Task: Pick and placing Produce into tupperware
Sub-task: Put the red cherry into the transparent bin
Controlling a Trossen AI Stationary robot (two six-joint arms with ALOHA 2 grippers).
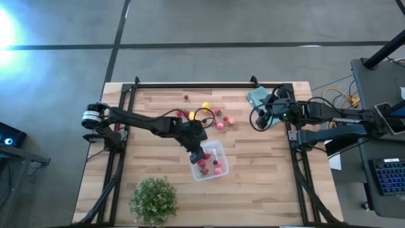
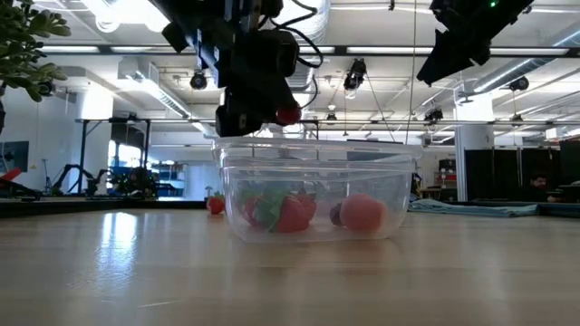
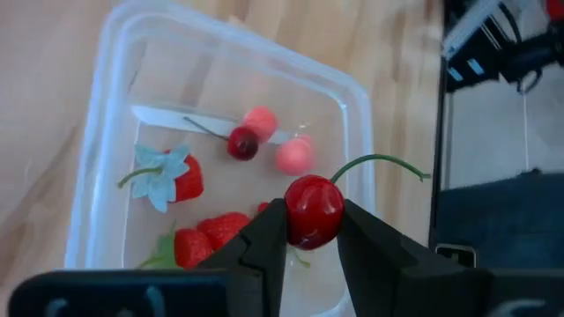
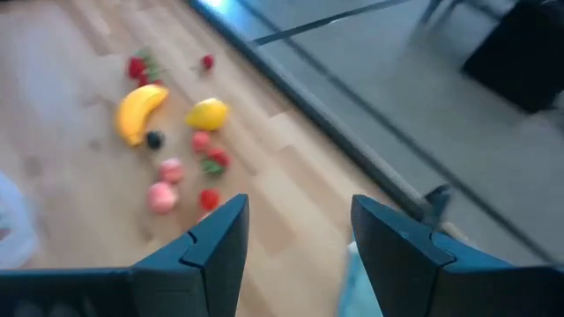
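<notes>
The tupperware (image 1: 209,161) is a clear box standing on the wooden table, and it holds strawberries (image 3: 181,180), a dark cherry (image 3: 242,143) and pink pieces (image 3: 293,157). My left gripper (image 1: 197,151) hangs over its left part, shut on a red cherry (image 3: 313,211). More produce lies loose on the far middle of the table: a banana (image 4: 139,110), a lemon (image 4: 207,113) and small red and pink pieces (image 4: 163,195). My right gripper (image 4: 300,229) is raised at the table's far right, open, with nothing between its fingers. My left gripper pinches the cherry's round body (image 3: 310,231) between its two fingertips (image 3: 264,238), only at their free ends. The fingers slant down from the table's left side. The cherry is lifted clear above the tupperware's rim (image 2: 313,143), and its green stem (image 3: 379,161) sticks out past the fingers.
A bushy green potted plant (image 1: 153,201) stands near the front edge, left of the tupperware. A teal cloth (image 1: 256,96) lies at the far right under my right arm. Black frame rails (image 1: 209,84) run along the table's far, left and right sides.
</notes>
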